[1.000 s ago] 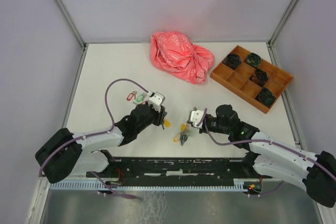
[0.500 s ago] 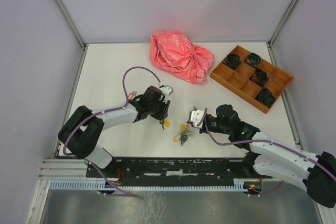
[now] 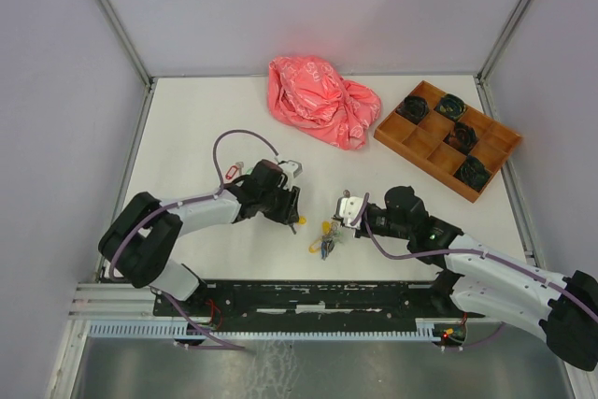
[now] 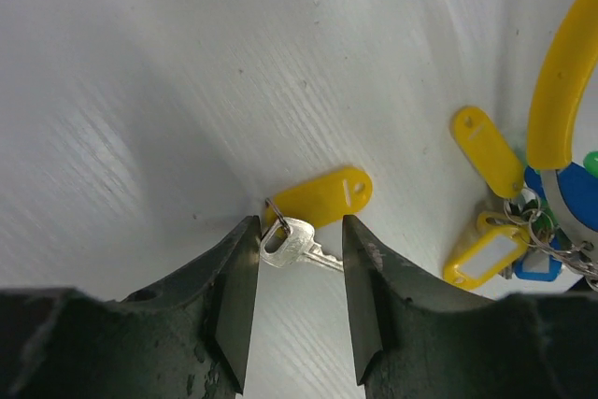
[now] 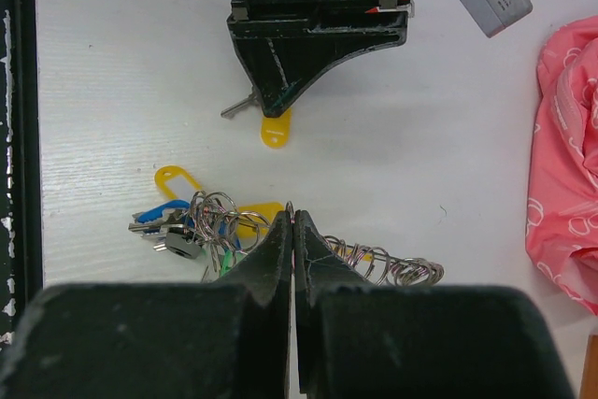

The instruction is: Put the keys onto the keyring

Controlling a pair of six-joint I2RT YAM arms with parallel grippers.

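A loose silver key with a yellow tag lies flat on the white table. My left gripper is open, and its fingertips stand on either side of the key's head. In the top view this gripper is just left of that key. My right gripper is shut on the thin wire of the keyring. A bunch of keys with yellow, blue and green tags hangs on the ring. The ring's yellow arc shows in the left wrist view. A red-tagged key lies behind the left arm.
A crumpled pink bag lies at the back. An orange divided tray with dark items stands at the back right. A coil of small rings lies beside the right gripper. A black rail runs along the near edge.
My left arm swung its elbow back and to the right and its gripper came down around the yellow-tagged key. The right arm and the bunch have not moved.
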